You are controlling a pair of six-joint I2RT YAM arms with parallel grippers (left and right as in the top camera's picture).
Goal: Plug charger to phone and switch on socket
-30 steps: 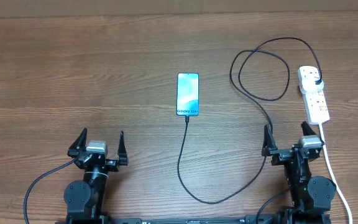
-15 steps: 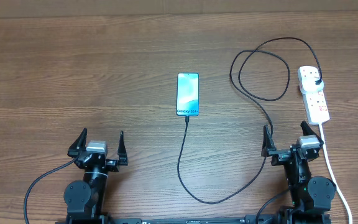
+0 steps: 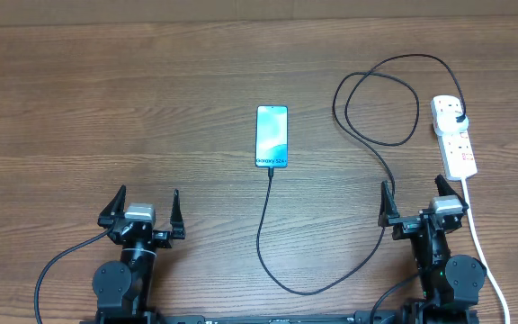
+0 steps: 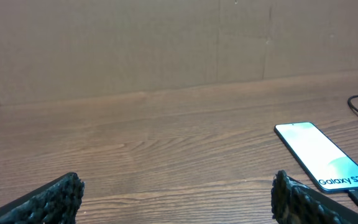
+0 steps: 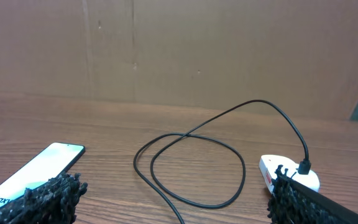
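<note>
Charger loop (image 3: 417, 110) between phone (image 3: 272, 137) and socket (image 3: 454, 144)

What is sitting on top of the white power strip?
The charger's white plug sits plugged into the far end of the power strip, with its thin cable looping away. The plug's pins cannot be seen; they are hidden inside the strip.

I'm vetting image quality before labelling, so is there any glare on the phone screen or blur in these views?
Overhead: soft light, hardly any shadows, the phone screen glowing pale blue without glare. Left wrist: screen bright, yet its lettering reads sharply; the fingers are cropped by the bottom edge. Right wrist: the charger loop is crisp; the phone is cropped at lower left.
</note>
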